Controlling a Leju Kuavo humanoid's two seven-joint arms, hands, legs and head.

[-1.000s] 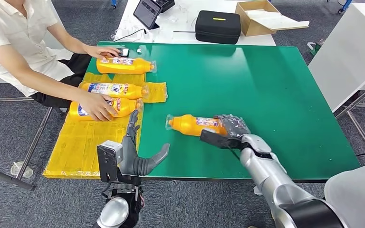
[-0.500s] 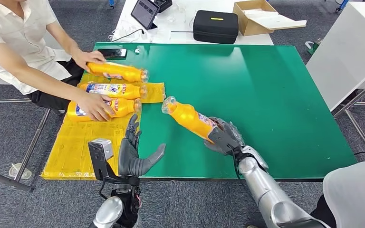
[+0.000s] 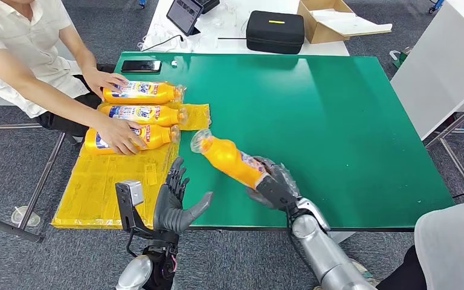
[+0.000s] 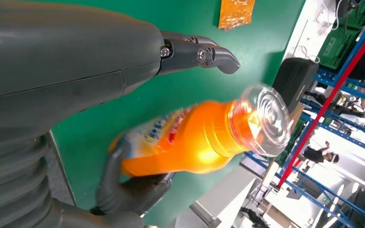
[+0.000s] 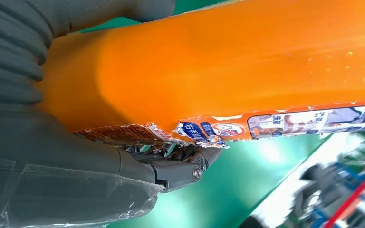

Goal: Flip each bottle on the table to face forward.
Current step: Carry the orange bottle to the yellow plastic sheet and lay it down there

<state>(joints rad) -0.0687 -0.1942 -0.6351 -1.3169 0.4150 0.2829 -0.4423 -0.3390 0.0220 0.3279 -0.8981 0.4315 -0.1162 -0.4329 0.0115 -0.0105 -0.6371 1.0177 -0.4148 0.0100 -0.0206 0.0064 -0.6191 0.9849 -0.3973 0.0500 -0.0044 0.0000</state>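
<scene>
My right hand [image 3: 273,186] grips the base of an orange bottle [image 3: 228,158] and holds it tilted above the green table [image 3: 338,121], clear cap toward the left. That bottle [image 4: 195,142] also fills the left wrist view, and its orange body [image 5: 228,61] with a torn label edge runs across the right wrist view. My left hand [image 3: 175,199] stands open at the table's front edge, fingers spread, just left of the held bottle. Three more orange bottles [image 3: 140,92] [image 3: 144,113] [image 3: 134,136] lie side by side on yellow sheets [image 3: 118,175] at the left, with a person's hands [image 3: 118,134] on them.
A person in a white shirt [image 3: 18,48] sits at the table's left side. A phone [image 3: 140,65] lies at the far left corner. Behind the table stand a tablet [image 3: 185,14], a black case [image 3: 276,32] and a cardboard box [image 3: 332,19]. A white cabinet [image 3: 441,66] stands at the right.
My right hand has lifted the bottle off the table and swung it leftward and nearer, cap now raised. The person has shifted the farthest bottle toward the other two. My left hand drew back slightly.
</scene>
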